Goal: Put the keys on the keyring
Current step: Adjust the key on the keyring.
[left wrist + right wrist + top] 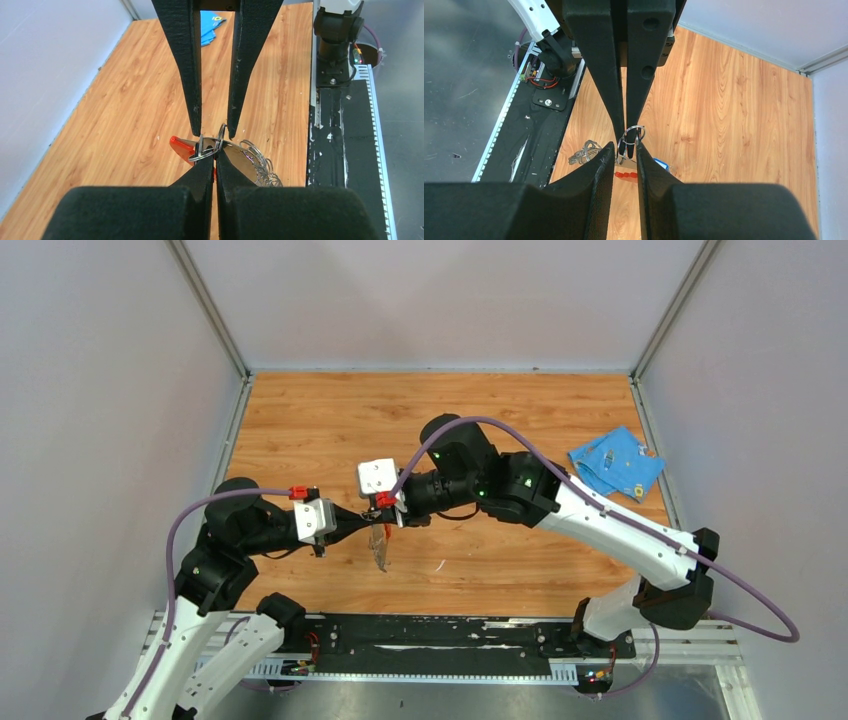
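Observation:
The keyring (380, 548) hangs between the two grippers near the table's middle. In the left wrist view its red part (179, 145), silvery strap (240, 152) and small metal ring (210, 146) show. My left gripper (215, 152) is shut on the keyring at the ring end. My right gripper (625, 146) faces it, jaws narrowly apart on either side of the metal ring (634, 134) and the left fingertips. A small blue piece (662, 163) peeks out beside the right finger; I cannot tell whether it is a key. The black-headed key is not visible.
A bunch of loose wire rings (261, 164) hangs from the strap. A crumpled blue cloth (615, 462) lies at the table's far right. The black base rail (450, 640) runs along the near edge, well in front of the grippers.

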{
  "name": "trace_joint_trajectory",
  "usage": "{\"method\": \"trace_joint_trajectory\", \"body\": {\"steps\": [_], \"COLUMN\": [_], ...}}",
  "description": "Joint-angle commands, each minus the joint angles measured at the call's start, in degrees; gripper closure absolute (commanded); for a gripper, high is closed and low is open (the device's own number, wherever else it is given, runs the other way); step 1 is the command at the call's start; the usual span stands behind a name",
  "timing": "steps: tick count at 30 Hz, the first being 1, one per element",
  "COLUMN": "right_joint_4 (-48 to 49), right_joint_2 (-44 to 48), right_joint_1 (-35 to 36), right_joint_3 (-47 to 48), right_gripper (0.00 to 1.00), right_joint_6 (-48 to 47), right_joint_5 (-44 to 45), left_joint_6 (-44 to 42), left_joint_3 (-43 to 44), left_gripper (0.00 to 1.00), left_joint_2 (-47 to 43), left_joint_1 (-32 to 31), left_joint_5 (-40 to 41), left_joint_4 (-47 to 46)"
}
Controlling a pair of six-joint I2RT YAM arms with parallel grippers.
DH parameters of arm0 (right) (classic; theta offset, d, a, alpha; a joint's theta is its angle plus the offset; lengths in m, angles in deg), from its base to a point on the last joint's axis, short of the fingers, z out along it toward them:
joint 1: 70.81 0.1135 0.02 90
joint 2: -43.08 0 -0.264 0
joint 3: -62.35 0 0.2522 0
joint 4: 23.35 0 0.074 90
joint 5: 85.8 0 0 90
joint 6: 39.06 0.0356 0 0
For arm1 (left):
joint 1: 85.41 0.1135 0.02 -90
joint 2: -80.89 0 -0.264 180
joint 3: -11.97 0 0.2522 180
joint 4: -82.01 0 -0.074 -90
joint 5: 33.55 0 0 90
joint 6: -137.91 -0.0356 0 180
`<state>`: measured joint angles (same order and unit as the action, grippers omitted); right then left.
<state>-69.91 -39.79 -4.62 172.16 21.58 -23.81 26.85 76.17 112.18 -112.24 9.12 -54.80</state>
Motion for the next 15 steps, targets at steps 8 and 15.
{"method": "trace_joint_trajectory", "body": {"steps": [8,15], "right_joint_4": [-3.3,-3.27], "right_joint_2": [-2.35,-2.44], "right_joint_1": [-0.29,-0.08], "right_joint_3": [3.41,3.44], "right_gripper": [0.93,0.88], "right_joint_6": [-0.77,-1.0], "right_joint_5": [3.67,4.44], "left_joint_6": [-1.26,-1.75], "left_joint_3": [0.88,0.89], "left_gripper": [1.0,1.0], "left_joint_2": [-0.78,-1.06], "left_joint_1": [-0.33,-0.33], "left_joint_5": [0.21,-0.21], "left_joint_4": [0.25,0.5]}}
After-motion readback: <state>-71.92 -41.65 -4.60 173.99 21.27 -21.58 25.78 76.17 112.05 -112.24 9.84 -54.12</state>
